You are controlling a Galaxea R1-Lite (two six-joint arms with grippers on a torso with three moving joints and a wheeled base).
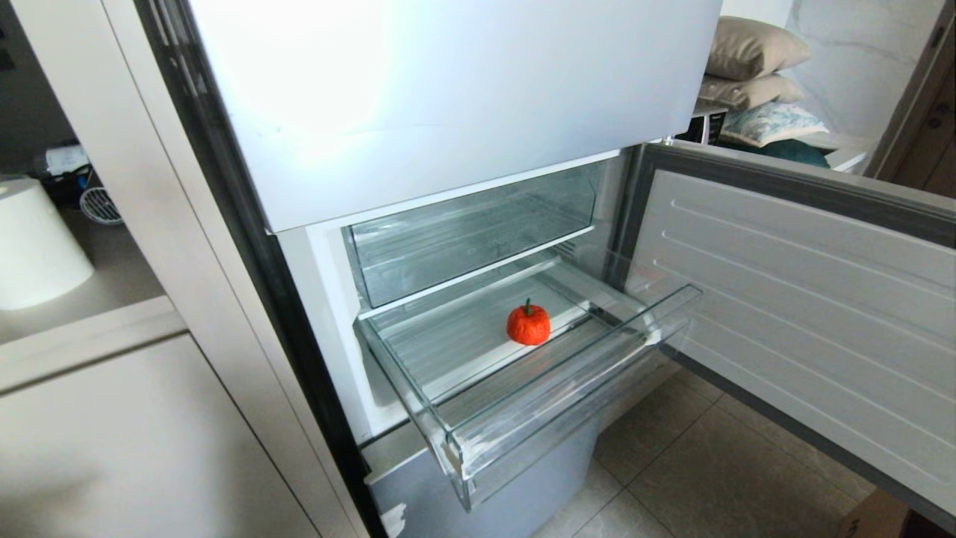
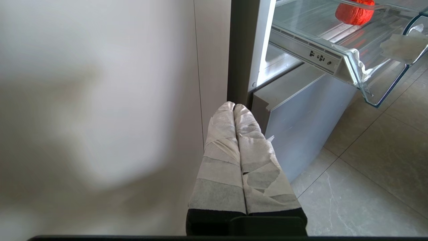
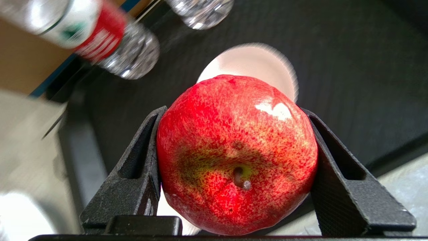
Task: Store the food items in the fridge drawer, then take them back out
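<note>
Right gripper (image 3: 235, 174): clamped on an apple (image 3: 236, 154), outside the head view.
Drawer (image 1: 567, 407): pulled open at frame centre, orange fruit (image 1: 529, 323) inside.
Left gripper (image 2: 234, 107): pressed together, parked.

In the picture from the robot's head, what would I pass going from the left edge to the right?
White paper roll → pale cabinet → pulled-out clear fridge drawer with the orange-red fruit inside → open fridge door, with stacked cushions behind it.
</note>
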